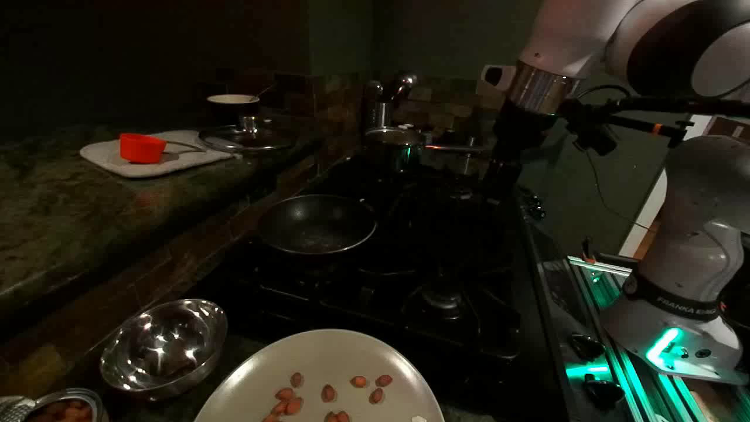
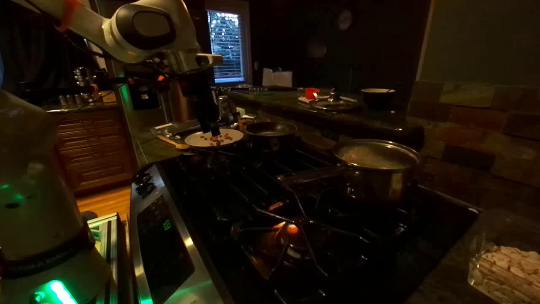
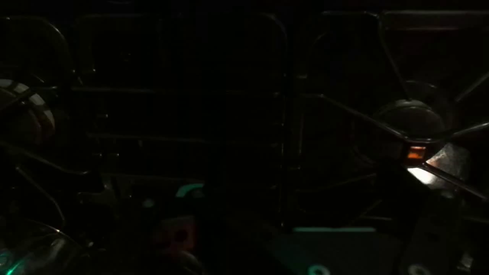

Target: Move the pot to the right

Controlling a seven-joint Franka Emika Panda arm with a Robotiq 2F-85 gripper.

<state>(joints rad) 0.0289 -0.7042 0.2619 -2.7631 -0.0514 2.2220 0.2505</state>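
Observation:
The pot is a shiny silver cylinder with a long handle. It stands on a back burner of the dark stove in both exterior views, pot (image 1: 394,153) and pot (image 2: 379,183). Its handle (image 2: 312,175) points toward the stove's front side. I cannot identify the pot in the dark wrist view. My gripper (image 2: 211,128) points down above the stove, apart from the pot. It also shows beyond the handle's end in an exterior view (image 1: 501,176). In the wrist view, the gripper's (image 3: 305,179) dark fingers stand apart with only stove grate seen between them.
A dark frying pan (image 1: 319,225) sits on another burner. A plate (image 1: 345,351) with several nuts and a steel bowl (image 1: 164,349) stand beside the stove. A glass lid (image 1: 249,139) and a red cup (image 1: 142,148) lie on the raised counter. A clear container (image 2: 506,270) stands near the pot.

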